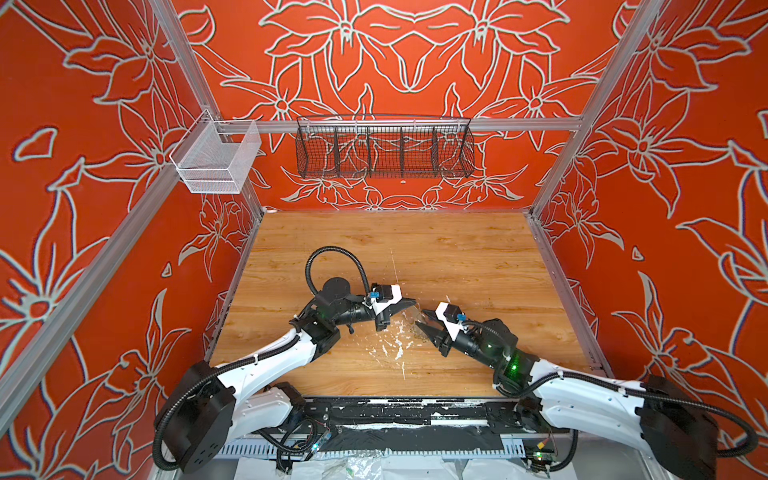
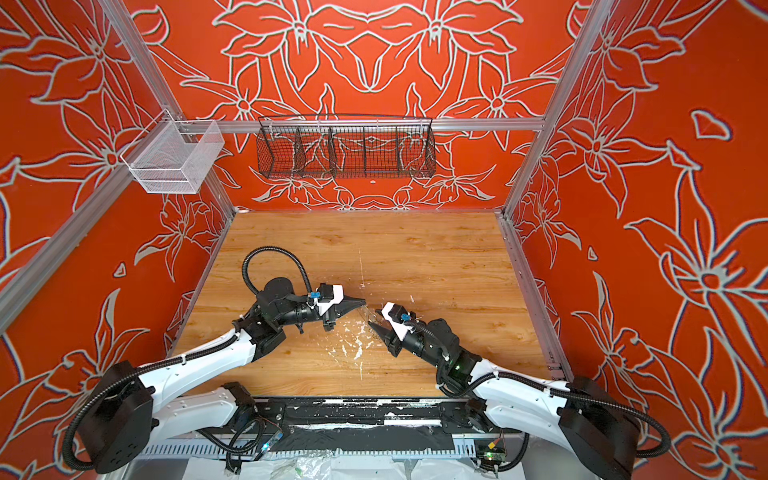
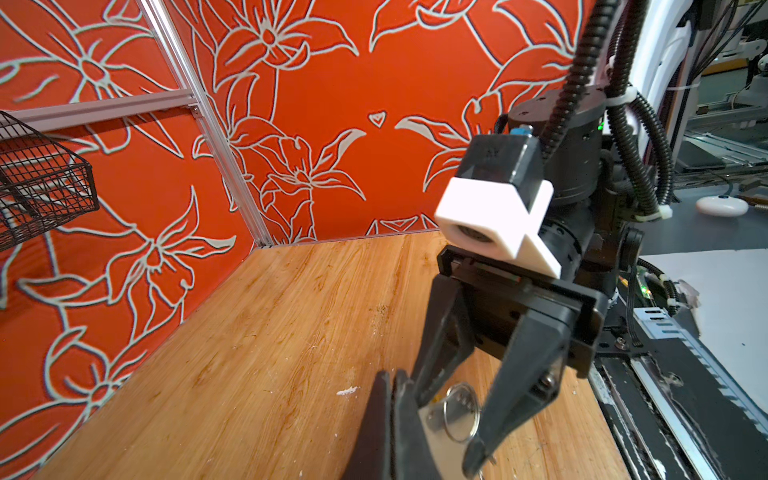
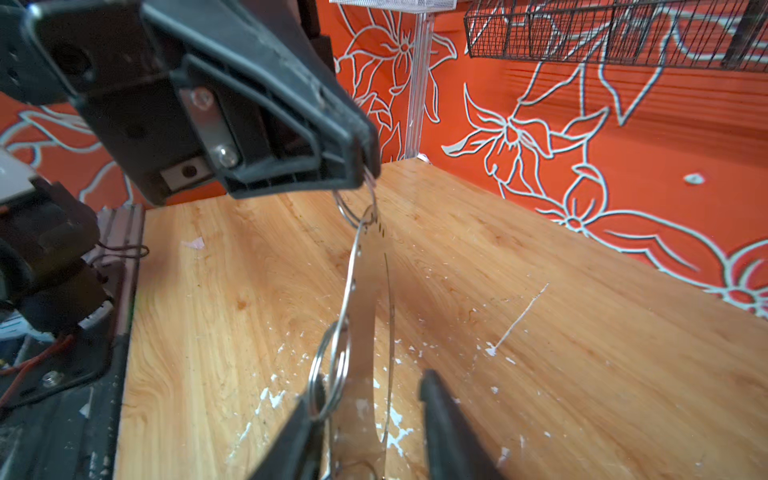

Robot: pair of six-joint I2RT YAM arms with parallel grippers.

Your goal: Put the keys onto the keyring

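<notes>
1. Left gripper (image 4: 368,176), fingers pressed together, pinching a small metal split ring (image 4: 353,208) on the flat grey keyring (image 4: 365,299) rim.
2. Right gripper (image 4: 370,419) fingers spread astride the keyring's other end, split ring (image 4: 328,374) touching one finger.
3. Risk: thin pinch slips, keyring drops.
4. Keyring edge-on, spanning fingertip to fingertip; keys not visible.

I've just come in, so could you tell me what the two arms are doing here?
The left tool is shut on a small split ring at the edge of the keyring, holding it up above the wooden table. The right tool stands around the ring's lower part with its jaws apart, gripping nothing that can be seen. No keys are visible in any view.
</notes>
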